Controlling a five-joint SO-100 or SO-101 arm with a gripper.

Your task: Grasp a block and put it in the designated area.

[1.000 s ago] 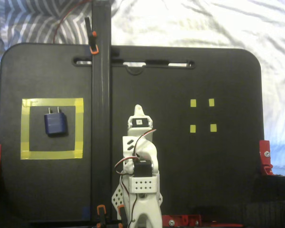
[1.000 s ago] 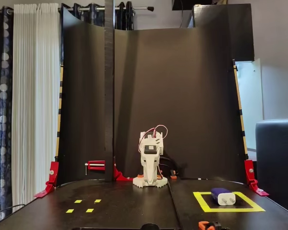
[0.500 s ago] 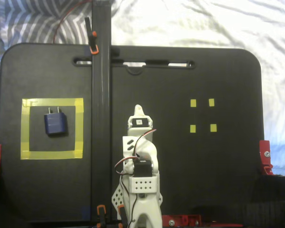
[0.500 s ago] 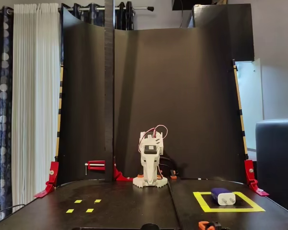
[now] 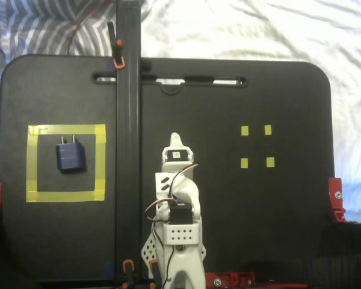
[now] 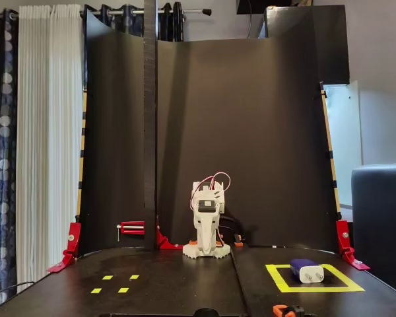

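One claw (image 5: 175, 139) sits at the tip of the white arm (image 5: 177, 205), which is folded up over its base near the bottom edge of the black table (image 5: 228, 211) in the fixed view from above. The claw points toward the far edge of the table and touches nothing; it looks pressed together, with no gap showing between the fingers. In the fixed view from the front, the folded arm (image 6: 206, 228) stands at the back of the table with the claw (image 6: 206, 246) hanging down low by its base.

The block (image 5: 70, 156) lies flat inside the yellow tape square (image 5: 31, 162), well apart from the claw, on the left side of the table in the view from above. Its two prongs point toward the far edge. It rests in the upper middle of the enclosed black surface, clear of the tape on every side. From the front, the block (image 6: 306, 271) lies inside the tape square (image 6: 276, 279) at the right.

Four small yellow tape squares (image 5: 256, 146) sit on the opposite side of the table. A flat black strip lies between the arm and the tape square.
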